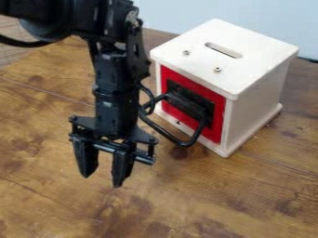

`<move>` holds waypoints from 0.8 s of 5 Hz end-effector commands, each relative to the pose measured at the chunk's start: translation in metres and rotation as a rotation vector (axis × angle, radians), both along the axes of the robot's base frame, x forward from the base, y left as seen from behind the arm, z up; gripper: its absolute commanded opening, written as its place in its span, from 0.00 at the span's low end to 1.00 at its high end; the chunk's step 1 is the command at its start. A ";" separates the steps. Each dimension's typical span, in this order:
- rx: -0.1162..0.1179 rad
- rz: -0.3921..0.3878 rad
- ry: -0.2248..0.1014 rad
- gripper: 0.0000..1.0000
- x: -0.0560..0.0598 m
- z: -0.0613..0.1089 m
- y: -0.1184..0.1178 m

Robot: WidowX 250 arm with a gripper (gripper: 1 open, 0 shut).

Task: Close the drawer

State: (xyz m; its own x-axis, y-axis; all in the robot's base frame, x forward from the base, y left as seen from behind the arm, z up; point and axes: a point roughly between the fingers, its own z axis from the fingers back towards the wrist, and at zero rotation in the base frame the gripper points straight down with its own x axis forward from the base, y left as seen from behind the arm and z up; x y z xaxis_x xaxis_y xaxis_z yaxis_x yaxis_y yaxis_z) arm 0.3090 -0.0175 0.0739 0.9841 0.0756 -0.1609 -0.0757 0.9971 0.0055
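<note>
In the camera view, the tool [110,170] hangs just above the tabletop [236,200] with its fingers spread and pointing down, holding nothing. The drawer [195,108] sits in the white box [244,70], to the right of the tool and further back. Its black handle [170,121] sticks out toward the tool, so I think the closing push must go along that line, into the box.

Bare table [248,200] before drawer [187,104]
</note>
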 end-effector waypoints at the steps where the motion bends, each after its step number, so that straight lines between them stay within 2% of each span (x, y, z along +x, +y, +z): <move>1: 0.002 0.006 -0.085 0.00 0.009 0.023 0.008; 3: -0.007 0.035 -0.064 0.00 0.021 0.017 0.027; 4: -0.015 0.051 -0.042 0.00 0.027 0.010 0.036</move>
